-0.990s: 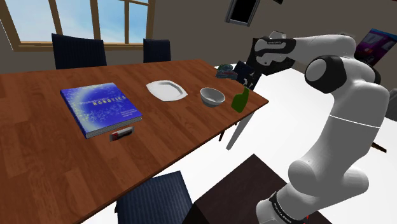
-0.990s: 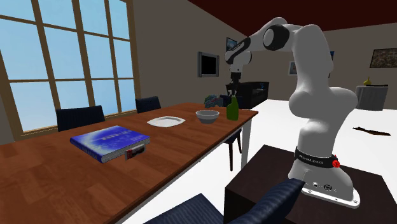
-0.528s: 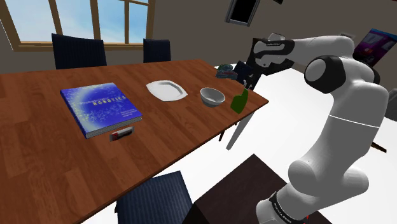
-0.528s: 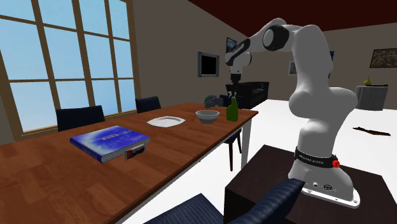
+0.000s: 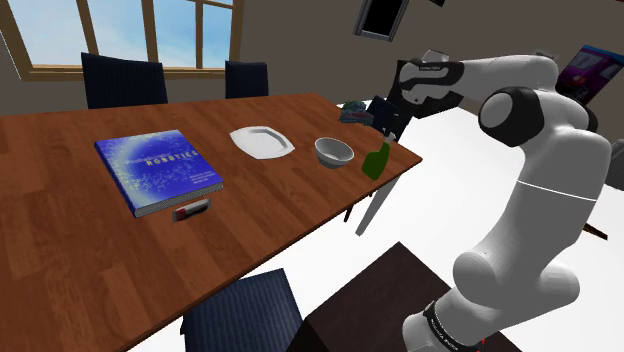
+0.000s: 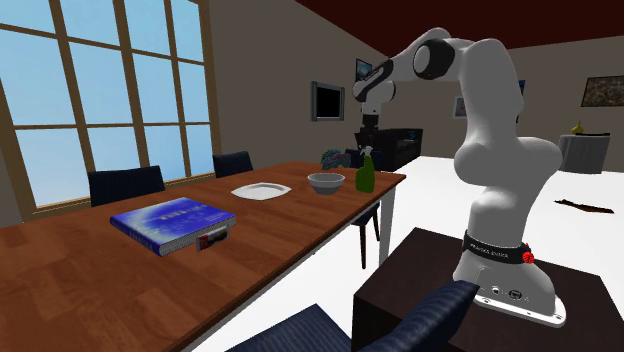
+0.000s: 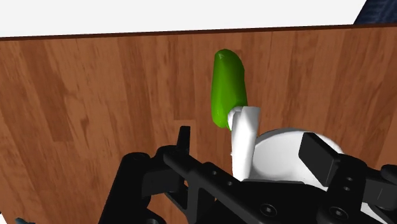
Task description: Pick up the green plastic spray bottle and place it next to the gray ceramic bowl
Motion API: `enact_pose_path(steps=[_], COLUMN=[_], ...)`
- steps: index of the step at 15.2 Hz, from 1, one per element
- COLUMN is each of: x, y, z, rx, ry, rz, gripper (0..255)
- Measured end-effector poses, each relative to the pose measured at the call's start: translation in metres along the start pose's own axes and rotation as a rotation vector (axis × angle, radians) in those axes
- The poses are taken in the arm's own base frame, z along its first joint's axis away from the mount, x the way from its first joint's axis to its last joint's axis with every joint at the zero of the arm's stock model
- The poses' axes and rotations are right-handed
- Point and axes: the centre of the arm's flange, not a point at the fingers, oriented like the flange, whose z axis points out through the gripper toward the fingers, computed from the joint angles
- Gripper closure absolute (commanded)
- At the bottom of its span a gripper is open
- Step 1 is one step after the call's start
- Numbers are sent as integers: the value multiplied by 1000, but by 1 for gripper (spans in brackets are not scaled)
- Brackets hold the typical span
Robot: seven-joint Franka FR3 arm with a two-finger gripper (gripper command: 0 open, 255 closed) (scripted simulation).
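Note:
The green spray bottle (image 5: 377,161) with a white spray head stands on the wooden table (image 5: 60,250) near its corner, just beside the pale bowl (image 5: 334,152). From the second exterior view, the bottle (image 6: 366,174) is on the right of the bowl (image 6: 326,182). My black gripper (image 6: 366,127) hangs straight above the bottle's head, a little clear of it. In the wrist view the gripper (image 7: 251,147) is open. Its fingers (image 7: 184,139) stand apart on either side of the bottle (image 7: 228,89), and the bowl (image 7: 280,153) lies partly hidden behind them.
A white plate (image 5: 262,141) lies beyond the bowl, then a blue book (image 5: 157,170) with a small red-and-white object (image 5: 191,209) at its edge. The table's edge runs close to the bottle. Dark chairs (image 5: 124,79) stand along the far side and one (image 5: 245,315) at the near side.
The fingers have opened and let go of the bottle. The gripper has lifted slightly, so the white spray head now shows beneath it. The bottle stays beside the bowl.

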Motion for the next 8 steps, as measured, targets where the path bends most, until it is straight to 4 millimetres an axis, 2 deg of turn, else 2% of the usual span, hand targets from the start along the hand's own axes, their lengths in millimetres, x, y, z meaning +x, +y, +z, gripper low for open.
enact_pose_path(steps=[4, 8], x=[0, -1], y=[0, 1], z=[-37, -43], rx=[-1, 0], ry=[1, 0], rz=[0, 0], gripper=[0, 0])
